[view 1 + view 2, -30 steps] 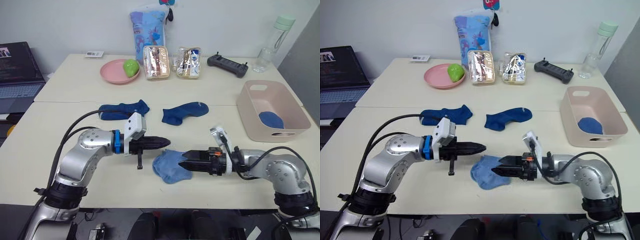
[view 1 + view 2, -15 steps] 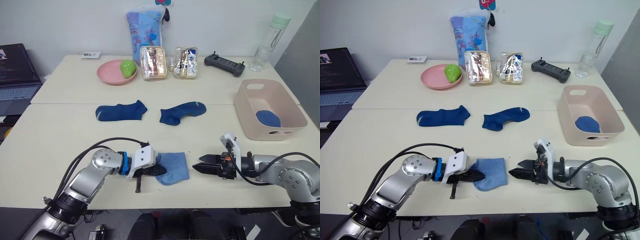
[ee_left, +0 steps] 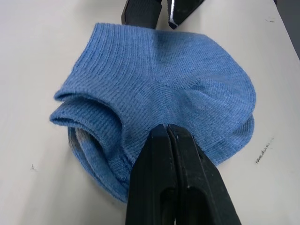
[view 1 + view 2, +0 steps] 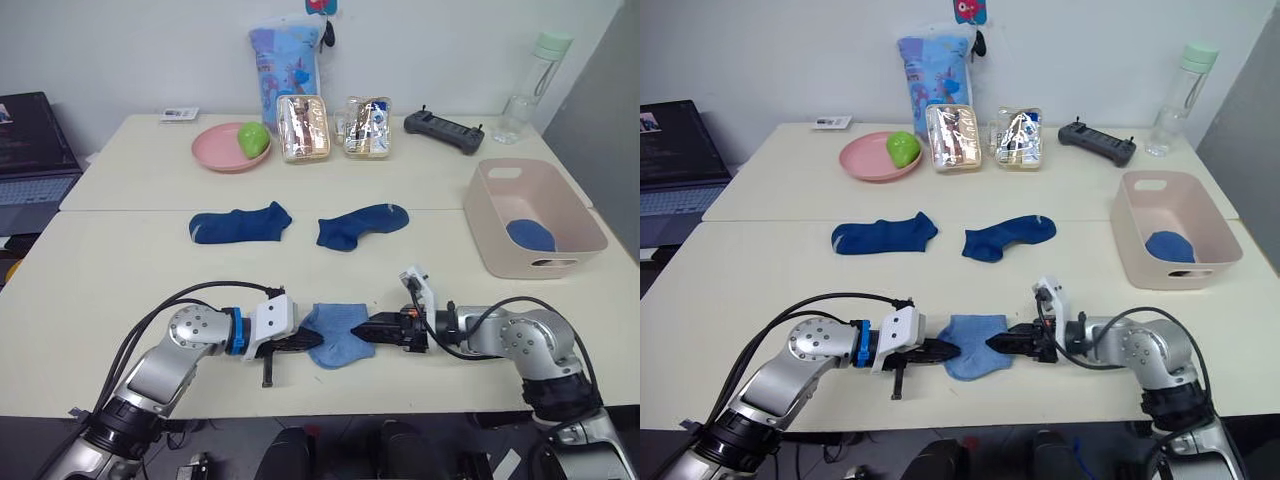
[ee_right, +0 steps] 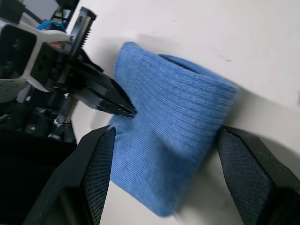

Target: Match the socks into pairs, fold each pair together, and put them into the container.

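Observation:
A folded light blue pair of socks (image 4: 335,333) lies near the table's front edge. My left gripper (image 4: 306,342) is shut, its tips resting on the pair's left part; the pressed-together fingers (image 3: 166,154) lie on the knit. My right gripper (image 4: 372,328) is open at the pair's right edge, and its fingers (image 5: 101,173) stand wide on either side of the fabric. Two dark blue socks (image 4: 240,223) (image 4: 360,224) lie flat at mid-table. The pink container (image 4: 492,238) stands at the right with a blue bundle (image 4: 529,235) inside.
Along the back stand a pink plate (image 4: 212,152) with a green fruit, two clear snack boxes (image 4: 300,127) (image 4: 366,126), a blue bag (image 4: 288,55), a black controller (image 4: 442,128) and a bottle (image 4: 524,88). A laptop (image 4: 30,150) sits at far left.
The light blue sock is still folded. My right gripper has moved left from a gap away to the pair's right edge. The left gripper stays at the sock.

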Controlling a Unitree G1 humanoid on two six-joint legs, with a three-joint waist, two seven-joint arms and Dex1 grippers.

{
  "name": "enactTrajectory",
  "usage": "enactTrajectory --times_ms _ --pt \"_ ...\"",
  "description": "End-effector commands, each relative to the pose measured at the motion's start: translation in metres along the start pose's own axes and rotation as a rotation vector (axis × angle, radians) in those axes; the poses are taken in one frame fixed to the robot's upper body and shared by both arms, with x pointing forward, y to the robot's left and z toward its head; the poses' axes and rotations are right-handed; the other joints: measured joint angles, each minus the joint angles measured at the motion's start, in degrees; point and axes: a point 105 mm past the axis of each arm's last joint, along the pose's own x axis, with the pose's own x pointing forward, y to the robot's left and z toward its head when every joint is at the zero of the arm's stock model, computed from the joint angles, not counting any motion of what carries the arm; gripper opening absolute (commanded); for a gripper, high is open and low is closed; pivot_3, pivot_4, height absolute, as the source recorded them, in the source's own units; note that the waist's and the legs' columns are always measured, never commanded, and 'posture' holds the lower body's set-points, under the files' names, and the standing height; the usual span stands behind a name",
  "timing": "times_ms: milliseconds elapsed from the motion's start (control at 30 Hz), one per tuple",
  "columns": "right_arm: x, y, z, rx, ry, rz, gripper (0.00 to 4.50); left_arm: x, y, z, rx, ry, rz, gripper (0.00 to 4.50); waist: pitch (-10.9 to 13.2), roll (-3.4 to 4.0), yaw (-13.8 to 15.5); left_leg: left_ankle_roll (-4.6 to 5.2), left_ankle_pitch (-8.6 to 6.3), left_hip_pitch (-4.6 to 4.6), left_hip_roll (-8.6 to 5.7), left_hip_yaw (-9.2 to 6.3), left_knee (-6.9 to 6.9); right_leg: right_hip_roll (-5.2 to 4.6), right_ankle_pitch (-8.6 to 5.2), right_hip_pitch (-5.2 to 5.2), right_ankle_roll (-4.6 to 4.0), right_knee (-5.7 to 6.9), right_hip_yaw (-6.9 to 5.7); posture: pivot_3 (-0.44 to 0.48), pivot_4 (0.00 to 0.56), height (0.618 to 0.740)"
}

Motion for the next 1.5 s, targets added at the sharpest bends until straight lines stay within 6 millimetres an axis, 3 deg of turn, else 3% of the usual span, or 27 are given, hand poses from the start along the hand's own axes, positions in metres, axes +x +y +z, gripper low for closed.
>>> enactTrajectory --times_ms 33,133,233,533,633,733,933,1033,1167,1367,1500 --pt "0.012 0.013 0.003 -0.019 0.01 0.073 3.53 -0.004 0.005 -0.004 -0.026 0.023 0.039 0.0 0.01 0.01 -0.17 0.0 0.0 -0.01 0.0 0.0 0.0 0.0 0.0 -0.01 0.0 0.0 0.0 0.0 0.15 0.74" --pt "0.017 0.007 0.0 -0.011 0.013 0.054 3.53 -0.003 0.003 -0.002 -0.034 0.013 0.037 0.0 0.01 0.01 -0.18 0.0 0.0 -0.05 -0.01 0.01 0.0 -0.01 0.0 -0.02 0.01 -0.03 0.01 0.0 0.15 0.74" --pt "0.018 0.002 -0.001 -0.006 -0.003 0.032 2.96 -0.003 0.001 -0.002 -0.046 0.006 0.036 0.0 0.01 0.01 -0.21 0.0 0.0 -0.04 -0.02 0.02 0.0 -0.02 0.01 -0.02 0.01 -0.03 0.03 0.0 0.15 0.74" --pt "0.012 0.001 0.0 -0.007 -0.028 0.026 0.02 -0.008 0.006 0.015 -0.066 -0.089 0.043 0.0 0.01 0.01 -0.24 0.0 0.0 -0.02 -0.02 0.01 0.0 -0.02 0.01 -0.02 0.01 -0.02 0.03 0.0 0.15 0.74" --pt "-0.001 0.005 0.008 -0.029 -0.066 0.023 0.02 -0.017 0.01 0.03 -0.086 -0.171 0.044 0.0 0.01 0.01 -0.17 0.0 0.0 -0.04 -0.01 0.01 0.01 -0.02 0.01 -0.03 0.01 -0.02 0.03 0.0 0.15 0.74" --pt "-0.019 0.011 0.027 -0.098 -0.134 -0.006 0.0 -0.028 0.017 0.055 -0.143 -0.281 0.046 0.55 0.04 0.01 -0.04 0.0 0.0 -0.21 -0.02 -0.01 0.02 -0.02 0.01 -0.13 0.01 -0.05 -0.01 0.0 0.15 0.74" --pt "-0.066 0.021 0.069 -0.266 -0.29 -0.15 0.0 -0.037 0.047 0.116 -0.103 -0.414 0.081 2.36 0.06 0.01 -0.04 0.0 0.0 -0.45 -0.04 -0.03 0.0 -0.03 0.06 -0.35 0.1 -0.05 -0.04 0.0 0.15 0.74" --pt "-0.094 0.021 0.087 -0.358 -0.334 -0.268 0.0 -0.032 0.054 0.149 -0.053 -0.485 0.062 3.26 0.08 -0.01 0.12 0.0 0.0 -0.53 -0.08 -0.04 0.03 -0.03 0.06 -0.36 0.11 -0.1 -0.07 0.0 0.15 0.74" --pt "-0.139 0.018 0.116 -0.508 -0.37 -0.464 0.0 -0.018 0.06 0.177 0.019 -0.53 0.049 4.43 0.08 0.0 0.0 0.0 0.0 -0.53 -0.11 0.08 0.03 -0.04 0.05 -0.36 0.11 -0.14 0.06 0.0 0.15 0.74" --pt "-0.211 0.012 0.153 -0.825 -0.301 -0.826 0.0 0.003 0.066 0.197 0.069 -0.589 0.051 4.47 0.1 -0.03 -0.08 0.0 0.0 -0.52 -0.1 0.14 0.0 -0.02 0.04 -0.39 0.14 -0.16 0.11 0.0 0.15 0.74" --pt "-0.256 -0.009 0.175 -1.146 -0.098 -1.12 0.0 0.019 0.069 0.21 0.08 -0.643 0.068 4.47 0.13 -0.05 -0.11 0.0 0.0 -0.47 -0.1 0.34 0.05 -0.02 0.04 -0.41 0.14 -0.12 0.3 0.0 0.15 0.74"
